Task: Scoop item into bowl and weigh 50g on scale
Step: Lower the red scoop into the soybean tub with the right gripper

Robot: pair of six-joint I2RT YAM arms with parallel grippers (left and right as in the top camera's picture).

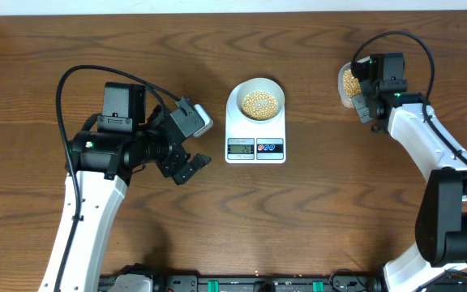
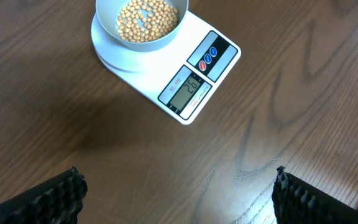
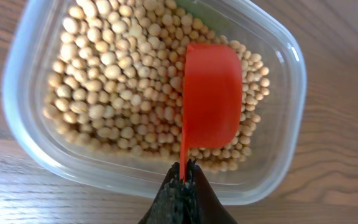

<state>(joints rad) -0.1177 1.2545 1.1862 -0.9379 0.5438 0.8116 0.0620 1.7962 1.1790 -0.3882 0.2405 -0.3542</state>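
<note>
Worktop (image 1: 298, 219) is dark brown wood with pretty heavy grain. Over on the far right sits a clear plastic tub (image 3: 294, 78) with rounded corners. There's a red scoop (image 3: 211, 93) inside it, thin handle reaching toward one long wall. A pale strip (image 1: 217, 6) runs along the worktop's back edge, and a black rail (image 1: 242, 285) with green bits along the front.

On the grey display (image 2: 188, 88) of the scale (image 2: 160, 70), digits like 26.
</note>
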